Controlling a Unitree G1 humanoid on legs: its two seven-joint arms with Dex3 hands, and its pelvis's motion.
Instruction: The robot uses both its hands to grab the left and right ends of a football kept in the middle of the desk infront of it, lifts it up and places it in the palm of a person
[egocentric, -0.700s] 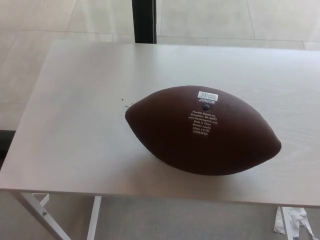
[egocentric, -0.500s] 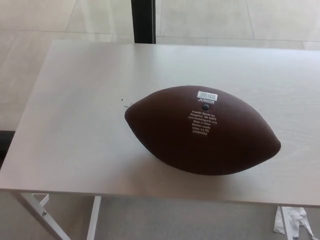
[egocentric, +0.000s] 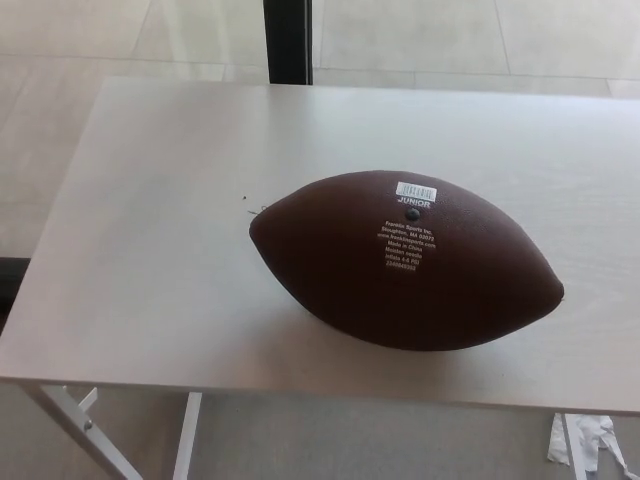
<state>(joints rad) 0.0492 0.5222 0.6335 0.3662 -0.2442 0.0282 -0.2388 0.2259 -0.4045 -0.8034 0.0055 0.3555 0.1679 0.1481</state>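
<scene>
Head view: brown football (egocentric: 405, 262) lying on its side on the pale bench (egocentric: 150, 250), a little right of middle and toward the near edge, long axis running left to right with the right tip slightly nearer. White print and a barcode sticker (egocentric: 416, 191) on its top face.

Neither left nor right hand in view, so no telling whether spread or pressed together; grasp not yet begun.

Likely trouble from here, as a judgement only: a rounded, tapered ball resting on a narrow patch of its belly (nothing chocking it). Uneven arrival of the two hands, one tip touched before the other, enough to spin or roll it toward the near edge and off. Squeeze on the pointed tips too light, and a slip downward on lifting. No person's palm in view yet either; nowhere visible to hand it over.
</scene>
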